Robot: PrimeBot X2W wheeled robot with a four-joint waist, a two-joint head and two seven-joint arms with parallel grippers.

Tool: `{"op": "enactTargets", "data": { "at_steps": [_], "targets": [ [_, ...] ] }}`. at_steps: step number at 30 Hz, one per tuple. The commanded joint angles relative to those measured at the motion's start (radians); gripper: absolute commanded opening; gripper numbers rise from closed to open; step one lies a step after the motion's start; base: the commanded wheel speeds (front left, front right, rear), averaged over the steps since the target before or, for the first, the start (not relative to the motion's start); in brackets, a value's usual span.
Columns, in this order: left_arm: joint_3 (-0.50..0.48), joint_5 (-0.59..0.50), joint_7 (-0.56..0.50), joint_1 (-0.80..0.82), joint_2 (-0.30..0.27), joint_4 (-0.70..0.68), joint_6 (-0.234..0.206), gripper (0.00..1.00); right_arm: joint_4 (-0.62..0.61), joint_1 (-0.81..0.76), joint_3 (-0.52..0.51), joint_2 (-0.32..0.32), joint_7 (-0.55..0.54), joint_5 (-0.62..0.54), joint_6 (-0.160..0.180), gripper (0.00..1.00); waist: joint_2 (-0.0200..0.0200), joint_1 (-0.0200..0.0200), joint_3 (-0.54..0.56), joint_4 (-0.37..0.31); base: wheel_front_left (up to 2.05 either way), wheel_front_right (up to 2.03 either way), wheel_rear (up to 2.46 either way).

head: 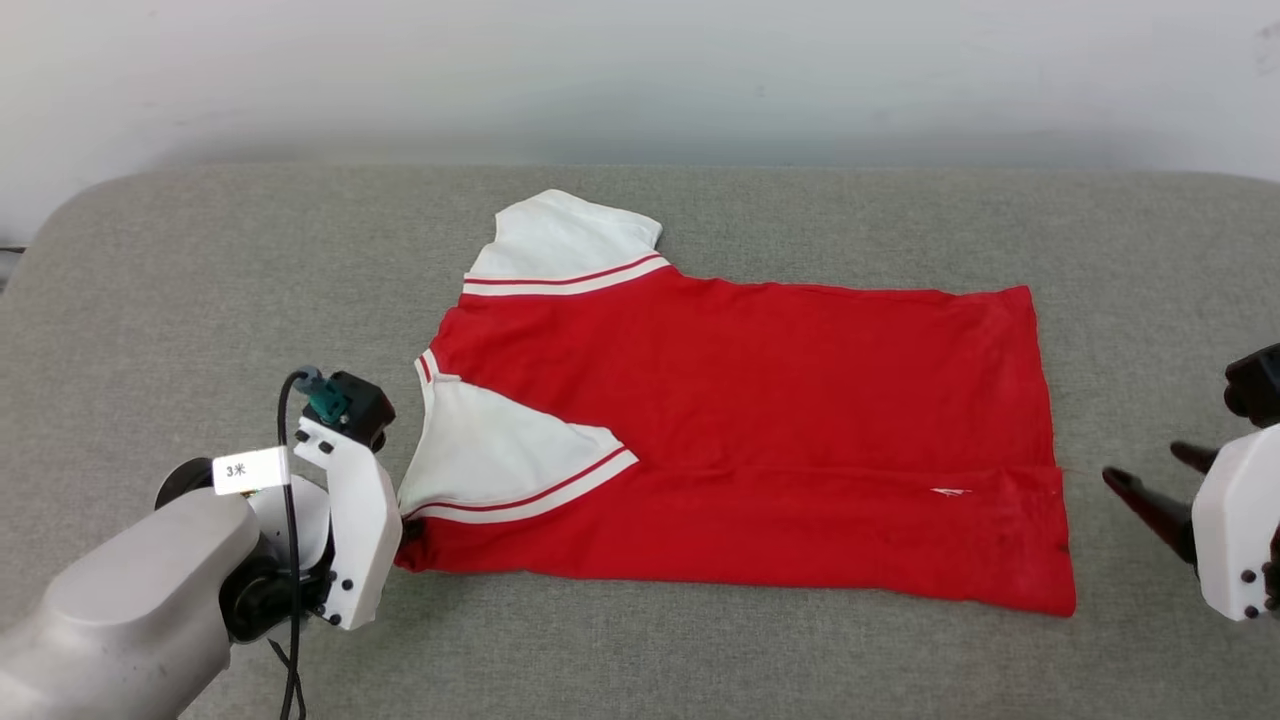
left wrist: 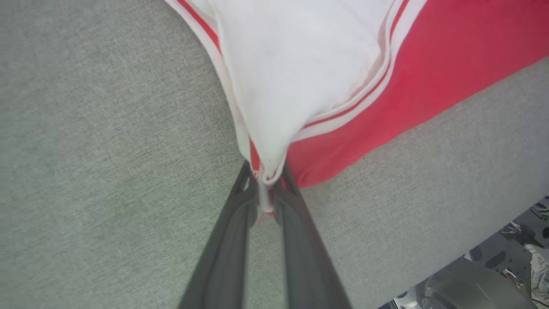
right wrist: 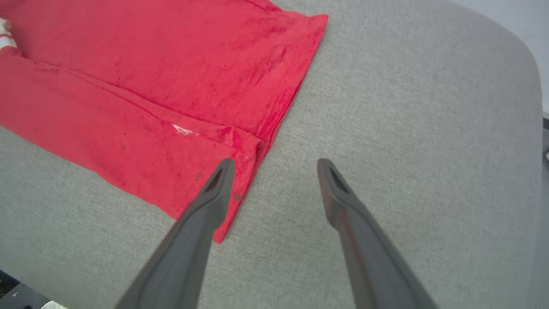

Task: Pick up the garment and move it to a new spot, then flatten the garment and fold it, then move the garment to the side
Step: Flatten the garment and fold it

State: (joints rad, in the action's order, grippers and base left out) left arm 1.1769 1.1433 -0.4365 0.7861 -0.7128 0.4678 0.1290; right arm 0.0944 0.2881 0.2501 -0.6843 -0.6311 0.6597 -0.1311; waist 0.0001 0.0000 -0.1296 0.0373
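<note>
Grey cushion [head: 200, 280] lies under the garment [head: 740, 440], which is spread flat with one white sleeve folded in. My left gripper [left wrist: 266, 189] is pinched narrow on that sleeve's corner. My right gripper [right wrist: 276, 165] stands wide, one fingertip over the hem corner.

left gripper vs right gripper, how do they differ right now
1. The left gripper is pinched shut on the garment; the right gripper stands wide open, holding nothing.
2. The left gripper is at the white-sleeve end; the right gripper is by the red hem corner.
Shared: both have two long dark fingers and are over the grey cushion.
</note>
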Motion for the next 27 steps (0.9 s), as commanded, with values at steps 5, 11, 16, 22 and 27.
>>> {"op": "enactTargets", "data": {
  "at_steps": [5,11,16,22,27],
  "targets": [
    [0.015,-0.013,0.025,0.022,-0.004,-0.033,0.000,0.00,-0.023,0.008,0.017,-0.042,-0.184,0.053,0.001,1.00,-0.0001,0.0000,-0.001,0.021,0.00,0.00,0.00],
    [0.023,-0.027,0.043,0.049,0.016,-0.043,0.000,0.00,0.005,-0.020,0.030,-0.014,-0.261,0.061,0.001,1.00,-0.0001,0.0000,-0.029,0.046,0.00,0.00,0.00],
    [0.029,-0.040,0.054,0.070,0.022,-0.044,0.000,0.00,0.061,-0.020,0.041,0.047,-0.240,0.042,0.001,1.00,-0.0001,0.0000,-0.063,0.059,0.00,0.00,0.00],
    [0.034,-0.047,0.068,0.086,0.029,-0.039,0.000,0.00,0.163,-0.041,0.097,0.109,-0.205,0.006,0.001,1.00,-0.0001,0.0000,-0.094,0.067,0.00,0.00,0.00],
    [0.038,-0.040,0.081,0.083,0.032,-0.029,0.000,0.00,0.214,-0.058,0.165,0.133,-0.161,0.015,0.000,1.00,-0.0001,0.0000,-0.102,0.068,0.00,0.00,0.00]
  ]
}}
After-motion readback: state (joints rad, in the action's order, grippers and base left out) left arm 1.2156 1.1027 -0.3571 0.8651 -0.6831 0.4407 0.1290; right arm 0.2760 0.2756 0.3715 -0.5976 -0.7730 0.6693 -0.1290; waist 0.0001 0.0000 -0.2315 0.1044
